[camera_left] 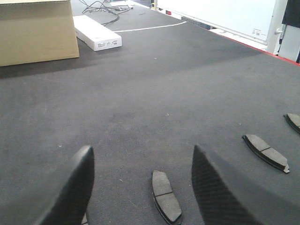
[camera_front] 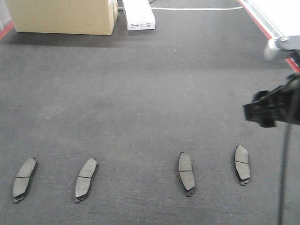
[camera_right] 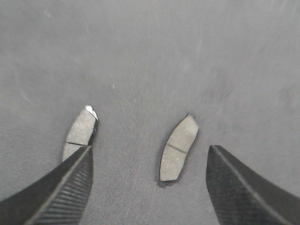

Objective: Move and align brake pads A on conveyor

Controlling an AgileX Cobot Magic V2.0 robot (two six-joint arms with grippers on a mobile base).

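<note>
While both grippers hang over the conveyor, all four brake pads A lie flat on the dark belt in a loose row, friction faces up, none of them touched. Left gripper first: its fingers are spread wide with nothing between them, and one pad lies just ahead in the gap between the fingertips, lengthwise, slightly nearer the right-hand finger. Further off to this gripper's right sit a second pad and, at the frame edge, a sliver of a third. Well beyond the fingers stand a cardboard box and a white carton at the far end of the belt. Over to the right gripper: released too, jaws apart and empty, hovering above the belt. One pad lies ahead between its fingertips, tilted, closer to the right finger; another sits by the left fingertip, its near end hidden behind it. From the front view, the right gripper floats above and just beyond the rightmost pad, with its neighbour beside, then a gap, then the two left pads.
</note>
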